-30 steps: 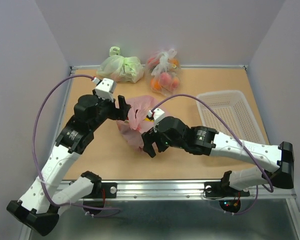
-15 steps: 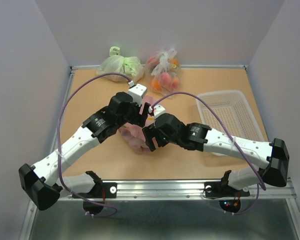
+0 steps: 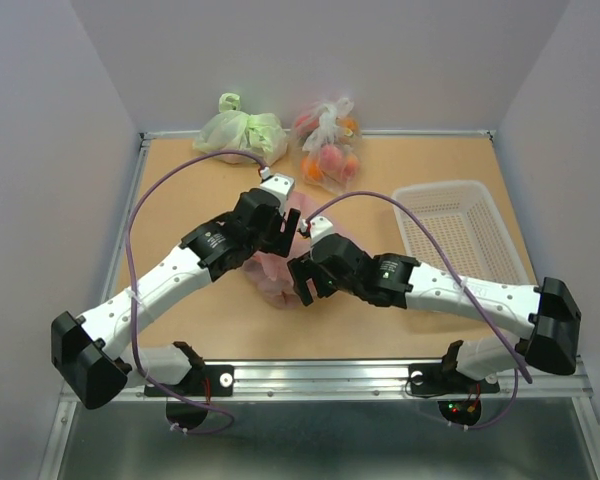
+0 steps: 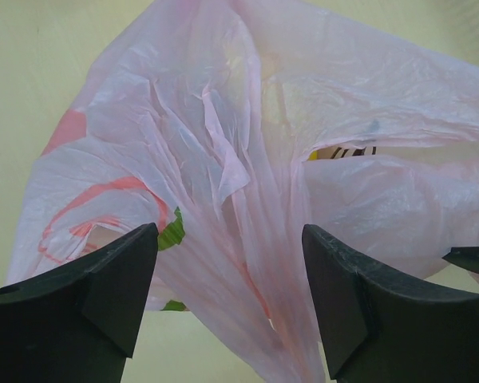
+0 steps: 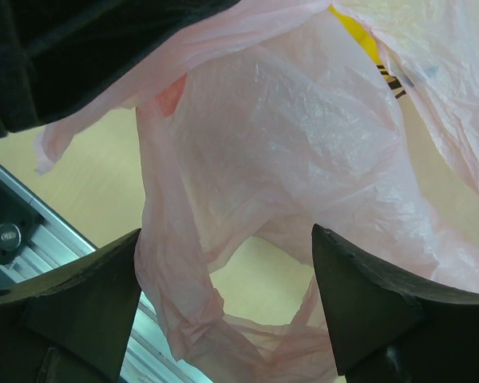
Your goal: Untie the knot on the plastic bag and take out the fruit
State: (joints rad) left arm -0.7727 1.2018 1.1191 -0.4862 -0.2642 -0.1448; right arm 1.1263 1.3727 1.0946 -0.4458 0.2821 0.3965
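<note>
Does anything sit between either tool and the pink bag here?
Nothing visible does. Both wrist views show the pink bag right ahead of the open left tool and right tool, its film reaching between their fingers. The green bag and clear bag lie apart at the far edge.

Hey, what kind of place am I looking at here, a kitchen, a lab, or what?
Probably a robot test cell in a lab, not a kitchen. Plain panel walls box in a wooden tabletop, and the left arm and the right arm stand on an aluminium rail at its near edge.
</note>
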